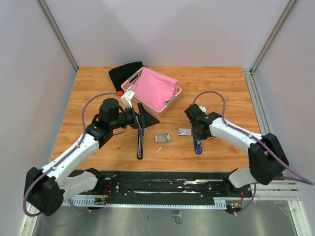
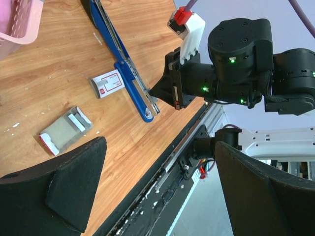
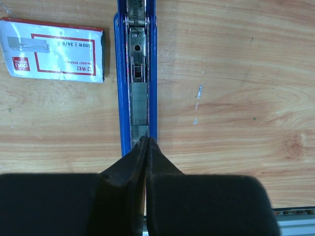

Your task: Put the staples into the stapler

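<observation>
Right claw (image 3: 145,143) closed, its two fingers pressed tip to tip over the open magazine of the blue stapler (image 3: 139,73), as my wrist feed shows it. A silvery strip (image 3: 139,105) lies in the channel just ahead of the tips (whether they touch it I cannot tell). The stapler lies flat on the wooden tabletop (image 1: 221,83), its blue end pointing toward the near edge.

Left claw (image 1: 146,118) is spread wide and holds nothing, hanging over the tabletop left of centre, with a long dark bar (image 1: 140,147) lying below it.

A small opened grey box rests on the tabletop between my two claws and apart from both. The white carton (image 1: 184,132) with red print lies flat between the grey box and the stapler. It is just beside the stapler's blue rail, with a thin gap between them.

Farther back stands a pink basket (image 1: 173,101) holding a pink cloth (image 1: 153,88), with a black cloth (image 1: 123,73) against its far-left side.
</observation>
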Robot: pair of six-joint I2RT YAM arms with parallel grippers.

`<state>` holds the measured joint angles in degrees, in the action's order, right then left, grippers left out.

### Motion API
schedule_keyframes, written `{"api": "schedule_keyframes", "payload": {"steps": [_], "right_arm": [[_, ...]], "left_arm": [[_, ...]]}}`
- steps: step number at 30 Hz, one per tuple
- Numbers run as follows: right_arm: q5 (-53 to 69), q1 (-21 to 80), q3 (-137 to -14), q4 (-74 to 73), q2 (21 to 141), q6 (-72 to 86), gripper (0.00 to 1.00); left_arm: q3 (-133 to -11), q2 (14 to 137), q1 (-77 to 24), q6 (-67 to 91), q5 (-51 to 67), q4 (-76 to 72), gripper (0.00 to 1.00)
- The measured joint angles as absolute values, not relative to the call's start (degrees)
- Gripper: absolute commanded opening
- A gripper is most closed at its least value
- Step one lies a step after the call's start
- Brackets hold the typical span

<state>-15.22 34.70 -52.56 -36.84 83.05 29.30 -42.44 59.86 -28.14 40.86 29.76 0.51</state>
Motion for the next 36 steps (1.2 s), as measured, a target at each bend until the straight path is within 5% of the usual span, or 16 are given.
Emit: {"api": "schedule_keyframes", "payload": {"steps": [19,36], "right_arm": [[-9.50,33.17,-57.71,-37.43,70.81,31.48,0.01],[12.14,33.15,-62.08,-10.04,61.34,40.60,0.01]], "left_arm": [[-41.21,56.45,-28.14,46.54,28.08,-5.72,0.94],[-47.62,61.82,-35.33,53.39,27.24,-15.44,0.90]]}}
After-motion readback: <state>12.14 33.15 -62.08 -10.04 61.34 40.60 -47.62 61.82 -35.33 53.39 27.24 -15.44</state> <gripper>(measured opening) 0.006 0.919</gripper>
